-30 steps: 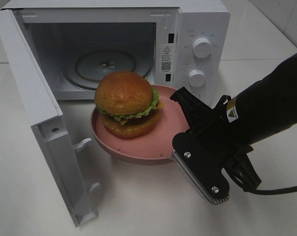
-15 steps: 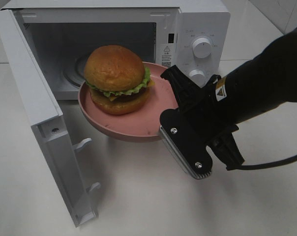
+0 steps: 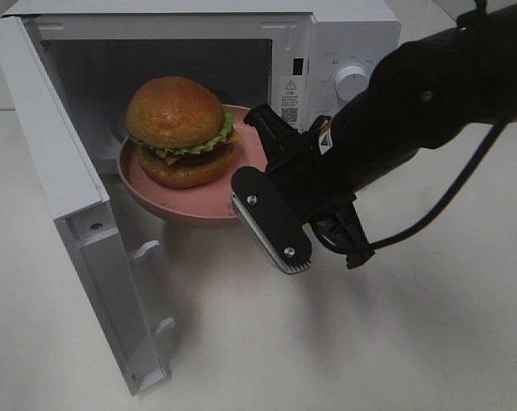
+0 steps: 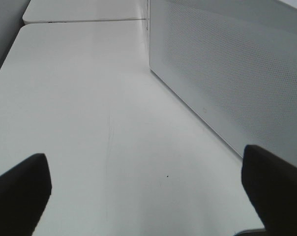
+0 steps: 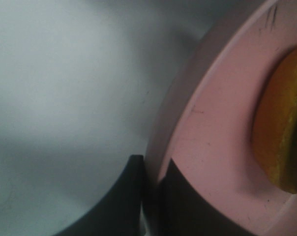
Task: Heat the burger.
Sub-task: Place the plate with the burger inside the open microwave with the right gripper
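Burger [image 3: 177,128] — upright on pink plate [image 3: 241,145] at microwave [image 3: 344,34] mouth, straight ahead of your right gripper [image 5: 151,167], which is clenched on the plate's near rim; your left gripper [image 4: 147,184] — released, well apart from it.

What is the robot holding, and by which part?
The right hand grips the pink plate by its rim, burger aboard; the left hand holds nothing.

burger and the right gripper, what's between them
Only bare pink plate; the right gripper pinches its rim, the burger sits further in. The right wrist view shows it.
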`<state>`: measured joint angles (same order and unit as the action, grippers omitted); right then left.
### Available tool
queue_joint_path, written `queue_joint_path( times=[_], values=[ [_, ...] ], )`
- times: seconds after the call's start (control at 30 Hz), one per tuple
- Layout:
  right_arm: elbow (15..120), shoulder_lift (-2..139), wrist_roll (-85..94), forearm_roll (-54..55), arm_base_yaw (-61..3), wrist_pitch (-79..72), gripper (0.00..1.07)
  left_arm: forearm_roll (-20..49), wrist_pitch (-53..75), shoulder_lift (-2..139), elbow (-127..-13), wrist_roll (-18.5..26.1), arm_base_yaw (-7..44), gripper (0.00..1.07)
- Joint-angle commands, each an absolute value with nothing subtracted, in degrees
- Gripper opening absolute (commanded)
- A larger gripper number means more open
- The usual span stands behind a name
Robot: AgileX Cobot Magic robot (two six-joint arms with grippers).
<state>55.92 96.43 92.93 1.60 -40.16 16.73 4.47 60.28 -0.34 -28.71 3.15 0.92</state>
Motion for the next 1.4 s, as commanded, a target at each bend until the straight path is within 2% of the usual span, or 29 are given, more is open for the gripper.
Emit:
queue_joint_path(
  times=[0.03, 0.43, 1.4],
  values=[
    [60.33, 98.55, 92.48, 2.06, -40.11, 15.13, 0.00, 4.58, 59.47, -1.78, -28.48, 2.98, 1.20, 1.00],
    [68.24, 105.02, 87.72, 1.26, -40.11, 15.87, 0.00, 4.58, 59.47, -1.78, -28.48, 2.98, 1.20, 1.00],
    [93.85, 121.30, 68.41, -14.09, -40.11, 23.84, 0.00, 4.58, 59.47, -1.78, -28.48, 2.98, 1.20, 1.00]
  ],
)
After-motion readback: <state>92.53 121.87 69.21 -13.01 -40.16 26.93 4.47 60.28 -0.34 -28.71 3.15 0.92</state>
